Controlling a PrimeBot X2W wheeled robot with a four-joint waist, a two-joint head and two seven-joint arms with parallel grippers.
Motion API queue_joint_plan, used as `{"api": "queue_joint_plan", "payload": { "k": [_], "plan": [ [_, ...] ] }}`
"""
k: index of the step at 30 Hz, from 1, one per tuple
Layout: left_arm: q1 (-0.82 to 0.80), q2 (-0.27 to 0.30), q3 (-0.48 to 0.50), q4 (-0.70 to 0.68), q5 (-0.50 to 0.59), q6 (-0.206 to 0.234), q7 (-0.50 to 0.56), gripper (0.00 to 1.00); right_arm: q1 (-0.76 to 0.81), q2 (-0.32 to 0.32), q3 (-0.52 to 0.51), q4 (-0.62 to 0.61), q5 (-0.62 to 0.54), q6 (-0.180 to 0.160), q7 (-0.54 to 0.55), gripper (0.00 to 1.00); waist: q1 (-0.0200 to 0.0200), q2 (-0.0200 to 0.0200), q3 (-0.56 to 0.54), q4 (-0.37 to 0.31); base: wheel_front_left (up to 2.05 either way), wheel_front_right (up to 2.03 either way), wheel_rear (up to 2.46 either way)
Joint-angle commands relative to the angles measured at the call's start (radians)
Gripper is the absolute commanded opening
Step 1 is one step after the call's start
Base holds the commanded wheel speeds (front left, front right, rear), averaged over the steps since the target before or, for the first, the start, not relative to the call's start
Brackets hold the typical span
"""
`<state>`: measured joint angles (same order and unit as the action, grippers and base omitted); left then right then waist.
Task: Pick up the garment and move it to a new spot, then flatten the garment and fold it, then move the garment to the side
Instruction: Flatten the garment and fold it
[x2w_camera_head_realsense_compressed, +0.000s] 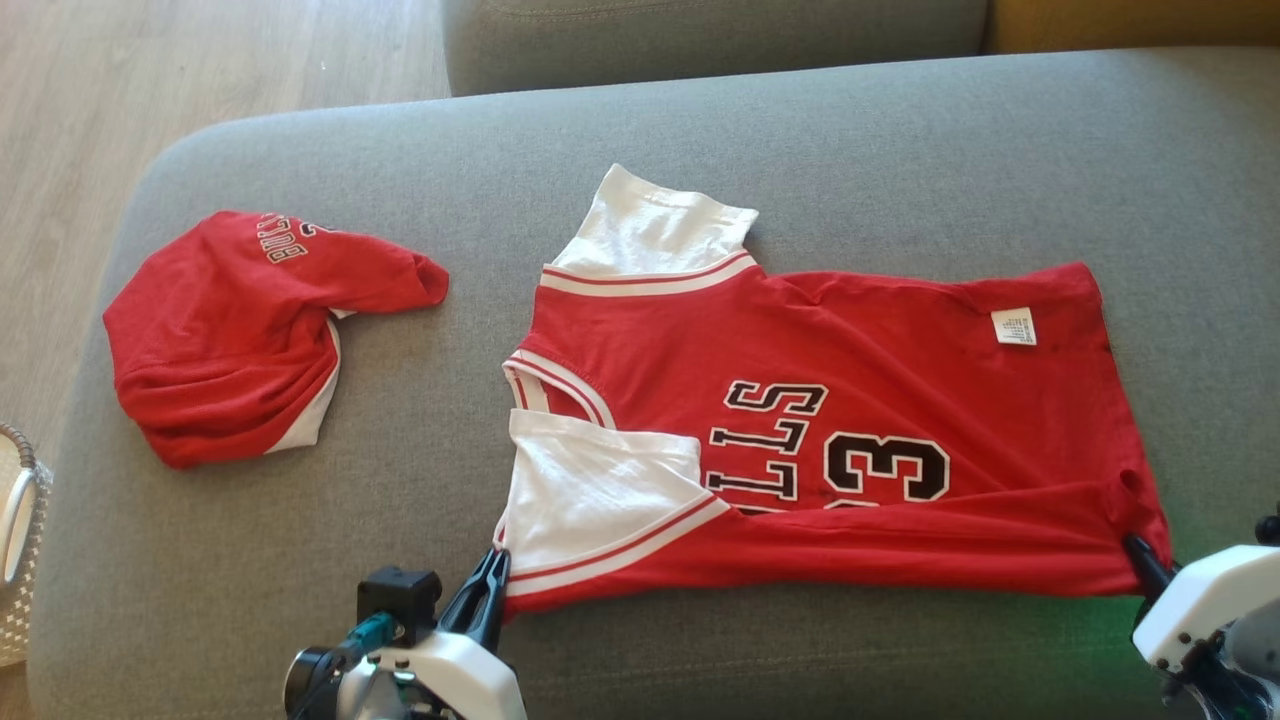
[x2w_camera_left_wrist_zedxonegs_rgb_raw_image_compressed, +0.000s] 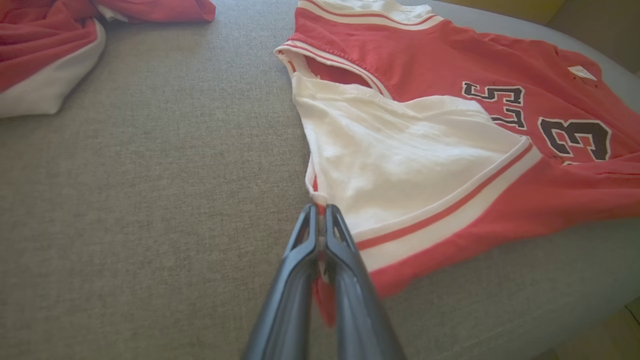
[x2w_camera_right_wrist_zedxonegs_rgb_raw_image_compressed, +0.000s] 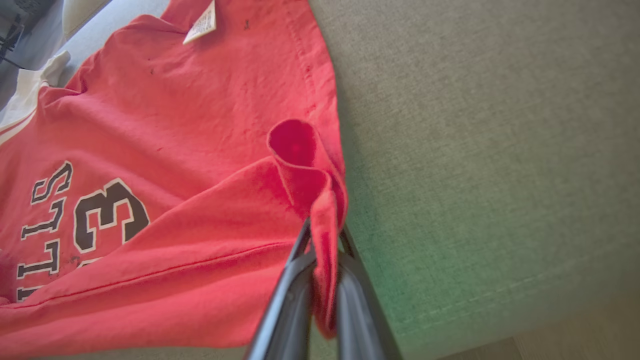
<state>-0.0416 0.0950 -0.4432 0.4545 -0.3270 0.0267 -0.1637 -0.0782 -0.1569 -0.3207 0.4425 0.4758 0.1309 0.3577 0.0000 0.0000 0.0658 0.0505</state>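
The red basketball jersey (x2w_camera_head_realsense_compressed: 850, 420) lies spread on the grey sofa cushion (x2w_camera_head_realsense_compressed: 700, 130), stretched between both claws. Its long axis runs from one to the other, with the white sleeves and neckline toward the left claw (x2w_camera_head_realsense_compressed: 490, 580) and the hem toward the right claw (x2w_camera_head_realsense_compressed: 1140, 555). The left claw is pinched tight on the near sleeve corner, and the right claw is clamped on the near hem corner. A second red jersey (x2w_camera_head_realsense_compressed: 230, 340), crumpled, lies well off to the left claw's far left.

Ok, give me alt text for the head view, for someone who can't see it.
A red jersey with white sleeves lies spread on a grey sofa cushion. The left gripper is shut on its near sleeve-end corner and the right gripper on its near hem corner. A second red garment sits crumpled to the left.
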Motion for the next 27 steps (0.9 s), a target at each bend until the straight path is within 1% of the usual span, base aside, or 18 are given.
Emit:
{"api": "queue_joint_plan", "payload": {
  "k": [1,2,3,4,5,6,10,13,17,20,23,27],
  "plan": [
    [-0.019,0.015,0.027,-0.038,-0.004,0.005,0.004,0.00,0.002,-0.011,-0.004,-0.057,-0.015,0.000,0.018,0.11,0.0000,0.0000,0.003,0.002,0.00,0.00,0.00],
    [-0.017,0.013,0.027,-0.043,-0.006,0.008,0.004,0.15,0.005,-0.005,-0.009,-0.070,-0.018,0.000,0.022,0.83,0.0000,0.0000,0.004,0.003,0.00,0.00,0.00],
    [-0.017,0.011,0.026,-0.048,-0.008,0.011,0.004,0.43,0.007,0.004,-0.011,-0.082,-0.016,0.000,0.029,1.00,0.0000,0.0000,0.005,0.003,0.00,0.00,0.00],
    [-0.017,0.008,0.023,-0.053,-0.012,0.007,0.003,0.64,0.009,0.013,-0.010,-0.094,-0.008,0.000,0.036,1.00,0.0000,0.0000,0.006,0.003,0.00,0.00,0.00],
    [-0.017,0.005,0.022,-0.057,-0.018,0.004,0.002,0.94,0.009,0.020,-0.010,-0.108,0.002,0.000,0.037,1.00,0.0000,0.0000,0.007,0.003,0.00,0.00,0.00],
    [-0.017,0.002,0.023,-0.061,-0.023,0.005,-0.001,1.00,0.008,0.026,-0.014,-0.121,0.011,0.000,0.032,1.00,0.0000,0.0000,0.007,0.003,0.00,0.00,0.00],
    [-0.025,-0.003,0.039,-0.076,-0.034,0.014,-0.031,1.00,0.001,0.047,-0.011,-0.173,0.030,0.000,0.008,1.00,0.0000,0.0000,0.012,-0.002,0.00,0.00,0.00],
    [-0.040,-0.010,0.070,-0.110,-0.046,0.030,-0.072,1.00,-0.002,0.054,0.022,-0.241,0.037,0.000,-0.055,1.00,0.0000,0.0000,0.019,-0.006,0.00,0.00,0.00],
    [-0.065,-0.023,0.124,-0.192,-0.056,0.032,-0.096,1.00,-0.001,0.036,0.119,-0.345,0.033,0.000,-0.186,1.00,0.0000,0.0000,0.040,-0.017,0.00,0.00,0.00],
    [-0.090,-0.032,0.155,-0.242,-0.044,0.027,-0.097,1.00,0.000,0.001,0.202,-0.395,0.010,0.000,-0.270,1.00,0.0000,0.0000,0.062,-0.031,0.00,0.00,0.00],
    [-0.134,-0.036,0.157,-0.224,-0.015,0.020,-0.098,1.00,-0.017,-0.012,0.252,-0.419,0.002,0.000,-0.331,1.00,0.0000,0.0000,0.084,-0.056,0.00,0.00,0.00],
    [-0.227,-0.032,0.159,-0.110,0.016,0.041,-0.088,1.00,-0.050,-0.009,0.296,-0.437,-0.003,0.000,-0.369,1.00,0.0000,0.0000,0.134,-0.103,0.00,0.00,0.00]
  ]
}}
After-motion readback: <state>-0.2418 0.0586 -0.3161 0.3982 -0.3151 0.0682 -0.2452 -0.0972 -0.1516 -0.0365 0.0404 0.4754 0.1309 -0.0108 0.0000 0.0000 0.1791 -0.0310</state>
